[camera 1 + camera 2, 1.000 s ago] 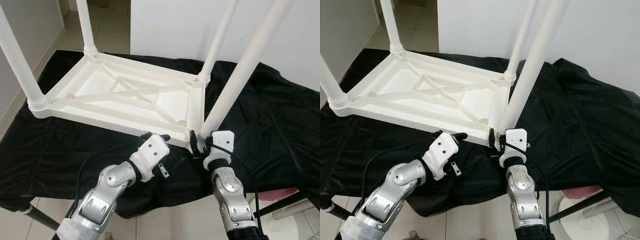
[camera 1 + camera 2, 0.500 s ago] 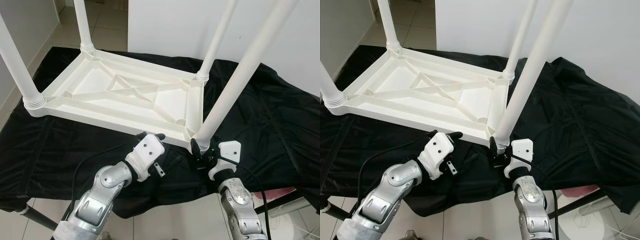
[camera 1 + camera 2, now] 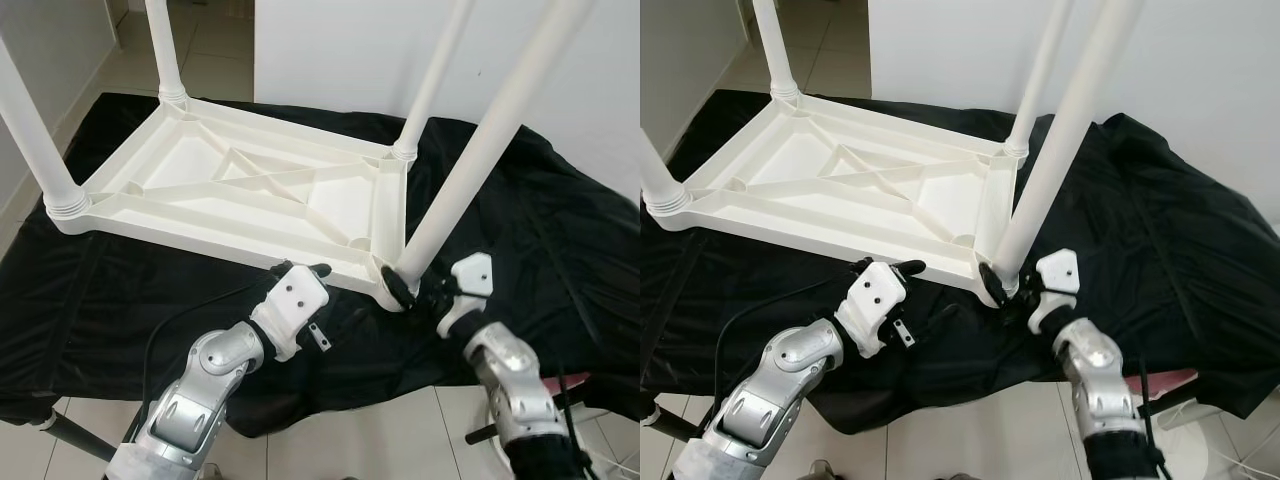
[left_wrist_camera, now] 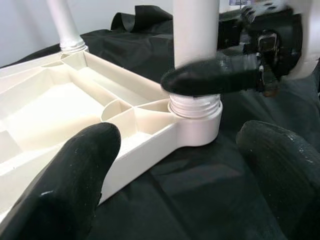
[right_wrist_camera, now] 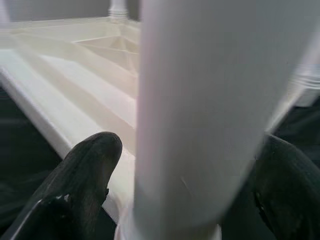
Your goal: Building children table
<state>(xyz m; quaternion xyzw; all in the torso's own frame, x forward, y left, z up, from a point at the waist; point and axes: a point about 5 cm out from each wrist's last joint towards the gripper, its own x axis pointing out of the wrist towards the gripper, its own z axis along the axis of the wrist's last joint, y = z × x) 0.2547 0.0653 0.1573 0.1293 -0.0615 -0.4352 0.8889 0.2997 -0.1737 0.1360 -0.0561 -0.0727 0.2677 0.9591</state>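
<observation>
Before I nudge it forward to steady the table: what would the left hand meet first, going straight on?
Likely the tabletop's near edge, close to the corner socket. The left hand is open and points at that rim, though depth is hard to judge.

We see a plain white wall (image 3: 330, 55) behind the bench, evenly lit by soft daylight. A loose black cloth (image 3: 560, 240) lies crumpled over the bench and hangs past its near edge. Under it, dark metal legs (image 3: 75, 435) slant down to the floor (image 3: 330, 450), which is laid with pale glossy tiles. More of those tiles run back through an opening (image 3: 215, 45) beside the wall. Something pink (image 3: 1160, 378) peeks from beneath the cloth.
</observation>
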